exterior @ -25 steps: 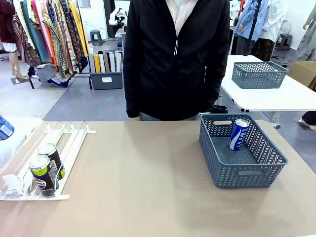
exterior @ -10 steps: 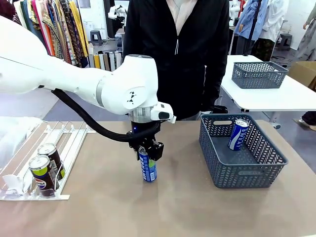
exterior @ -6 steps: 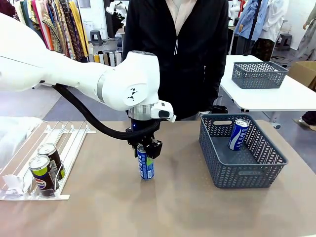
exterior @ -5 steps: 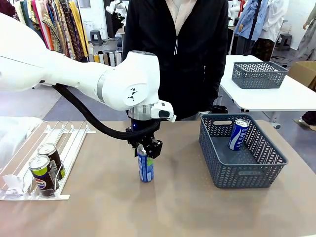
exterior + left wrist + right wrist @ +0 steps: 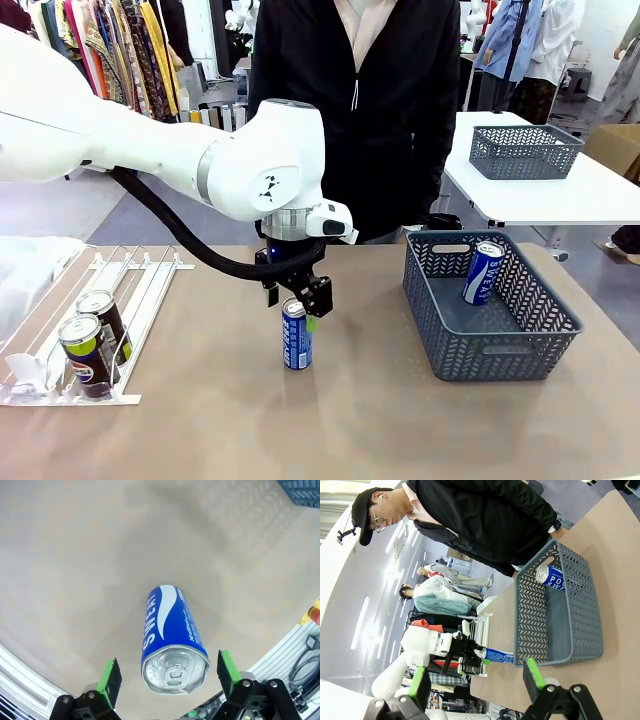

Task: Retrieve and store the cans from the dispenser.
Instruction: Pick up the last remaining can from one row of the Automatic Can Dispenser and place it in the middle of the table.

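Left tool (image 5: 296, 304) astride top of blue can (image 5: 296, 345)

Glossy printed metal seen on the blue can (image 5: 170, 625), smooth matt beige tabletop (image 5: 300, 420), dark grey perforated plastic basket (image 5: 500, 355), white plastic dispenser (image 5: 150, 290), matt green pads (image 5: 109, 676) fitted to the black left end effector (image 5: 296, 300)
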Robot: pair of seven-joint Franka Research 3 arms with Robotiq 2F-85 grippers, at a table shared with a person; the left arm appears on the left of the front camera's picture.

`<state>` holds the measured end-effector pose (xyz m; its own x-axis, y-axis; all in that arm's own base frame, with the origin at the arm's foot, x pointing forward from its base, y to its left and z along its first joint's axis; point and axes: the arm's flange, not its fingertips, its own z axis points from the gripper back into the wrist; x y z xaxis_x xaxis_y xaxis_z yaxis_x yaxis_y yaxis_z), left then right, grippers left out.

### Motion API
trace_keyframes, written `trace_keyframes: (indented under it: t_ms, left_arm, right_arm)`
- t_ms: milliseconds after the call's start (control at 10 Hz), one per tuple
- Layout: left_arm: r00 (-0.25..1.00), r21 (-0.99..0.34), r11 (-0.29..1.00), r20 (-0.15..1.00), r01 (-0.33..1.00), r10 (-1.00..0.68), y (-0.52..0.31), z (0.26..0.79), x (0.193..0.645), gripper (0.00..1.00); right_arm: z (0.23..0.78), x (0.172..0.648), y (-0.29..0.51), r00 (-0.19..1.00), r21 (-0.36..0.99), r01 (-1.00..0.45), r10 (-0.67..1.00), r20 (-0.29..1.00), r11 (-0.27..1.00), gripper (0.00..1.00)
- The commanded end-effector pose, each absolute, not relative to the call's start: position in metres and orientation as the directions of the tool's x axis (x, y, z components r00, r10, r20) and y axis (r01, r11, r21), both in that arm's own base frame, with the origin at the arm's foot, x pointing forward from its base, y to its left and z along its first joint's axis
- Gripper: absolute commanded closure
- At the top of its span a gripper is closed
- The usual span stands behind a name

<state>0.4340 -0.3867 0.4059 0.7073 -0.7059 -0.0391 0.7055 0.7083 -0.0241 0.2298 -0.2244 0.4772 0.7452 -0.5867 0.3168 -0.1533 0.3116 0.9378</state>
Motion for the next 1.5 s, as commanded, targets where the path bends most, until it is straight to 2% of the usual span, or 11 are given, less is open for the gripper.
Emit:
trace_keyframes:
  t_ms: [0,300,500,600,800,900,1000,1200,1300,1400]
  left_arm:
    - [0.755,-0.077,0.753,-0.014,0.653,-0.656,-0.374,0.430,0.435,0.00]
    - [0.843,-0.199,0.820,0.177,0.537,-0.509,-0.285,0.537,0.412,0.00]
    - [0.904,-0.365,0.827,0.193,0.427,-0.381,-0.181,0.580,0.399,0.00]
    - [0.931,-0.498,0.787,0.219,0.364,-0.292,-0.120,0.586,0.394,0.00]
    - [0.974,-0.764,0.622,0.225,0.170,0.010,0.020,0.568,0.377,0.00]
    - [0.965,-0.836,0.546,0.186,0.056,0.185,0.074,0.547,0.361,0.00]
    - [0.955,-0.908,0.416,0.171,0.058,0.242,0.116,0.521,0.348,0.00]
    - [0.916,-0.975,0.220,0.062,-0.029,0.396,0.163,0.476,0.332,0.00]
    - [0.909,-0.972,0.226,0.035,-0.066,0.416,0.171,0.467,0.333,0.00]
    - [0.932,-0.943,0.327,0.063,-0.061,0.357,0.173,0.485,0.318,0.00]
  right_arm:
    - [0.480,0.233,-0.225,0.732,0.936,-0.183,-0.593,0.334,0.301,0.00]
    - [0.480,0.233,-0.225,0.732,0.936,-0.183,-0.593,0.334,0.301,0.00]
    - [0.480,0.233,-0.225,0.732,0.936,-0.183,-0.593,0.334,0.301,0.00]
    - [0.480,0.233,-0.225,0.732,0.936,-0.183,-0.593,0.334,0.301,0.00]
    - [0.480,0.233,-0.225,0.732,0.936,-0.183,-0.593,0.334,0.301,0.00]
    - [0.480,0.233,-0.225,0.732,0.936,-0.183,-0.593,0.334,0.301,0.00]
    - [0.480,0.233,-0.225,0.732,0.936,-0.183,-0.593,0.334,0.301,0.00]
    - [0.480,0.233,-0.225,0.732,0.936,-0.183,-0.593,0.334,0.301,0.00]
    - [0.480,0.233,-0.225,0.732,0.936,-0.183,-0.593,0.334,0.301,0.00]
    - [0.480,0.233,-0.225,0.732,0.936,-0.183,-0.593,0.334,0.301,0.00]
